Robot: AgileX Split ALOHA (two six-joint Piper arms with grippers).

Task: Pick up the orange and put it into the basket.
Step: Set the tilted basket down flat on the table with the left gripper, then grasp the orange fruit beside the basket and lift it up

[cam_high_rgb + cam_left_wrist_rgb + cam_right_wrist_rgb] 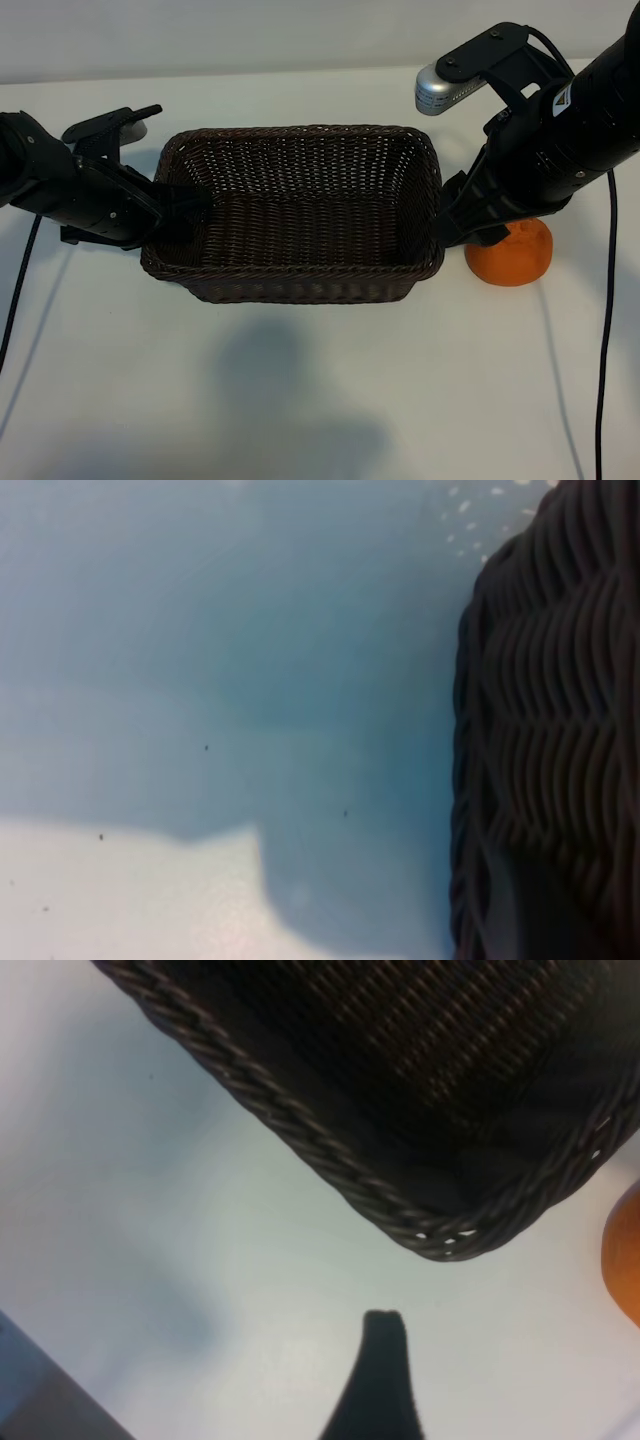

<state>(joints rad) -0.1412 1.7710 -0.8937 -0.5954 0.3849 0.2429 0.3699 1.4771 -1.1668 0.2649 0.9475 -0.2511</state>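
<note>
The right jaws (462, 228) stood spread wide and empty between the rectangular dark brown woven wicker basket (293, 212) and the small round bright-orange fruit (512, 254), which lay on the white counter (320, 400) just beside them. The left jaws (185, 205), narrowly parted, gripped the basket's opposite rim.

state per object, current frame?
orange: on the table, outside the basket, right of it, not held
basket: upright, nothing inside
left tool: at basket's left wall, narrow opening
right tool: open, raised between basket and orange
</note>
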